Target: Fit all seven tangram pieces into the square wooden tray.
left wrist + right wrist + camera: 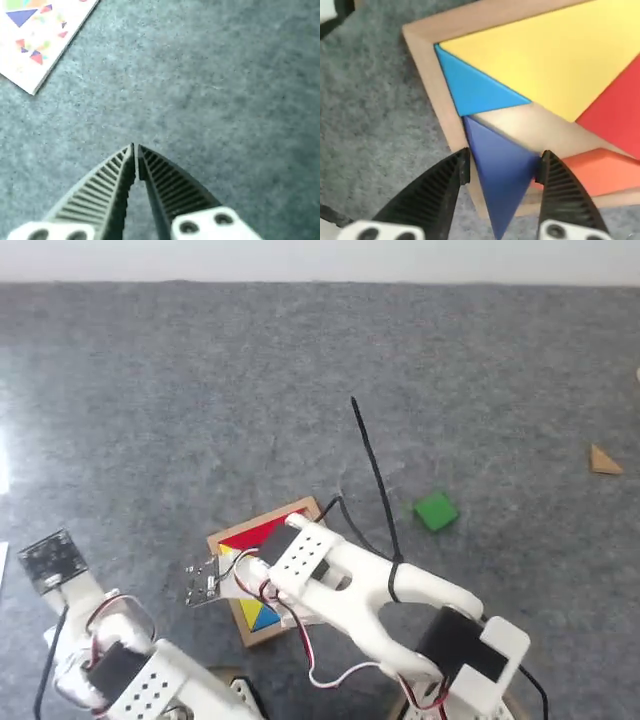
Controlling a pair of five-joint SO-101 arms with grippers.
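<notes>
High view: the square wooden tray [302, 508] sits low centre of frame, partly filled, with red, yellow and blue showing. The right arm [400, 590] stretches from the lower right corner across it, wrist bent down over the tray. Two pieces lie loose on the grey felt [200, 390]: a green square [436, 511] right of the tray and a tan triangle [603, 461] well apart, near the right edge. The left arm [120, 665] is folded in the lower left corner, away from the tray.

Right wrist view: the right gripper [502, 161] clamps the dark blue triangle [501, 185] by its two slanted edges. The piece is not seated. Its point overhangs the tray rim at lower frame, and one corner touches the light blue triangle [475, 87]. A bare wood gap [540, 127] lies below the yellow triangle [545, 55], beside the orange piece [600, 170]. Judgement: turn the piece until its edges run with the gap, bring the point inside the rim, lower it flat, and let go only once level. Pressing while it rides the rim may tip the neighbours.

Left wrist view: the left gripper [135, 148] is clenched on nothing, tips together over felt. A printed sheet [35, 40] lies upper left.
</notes>
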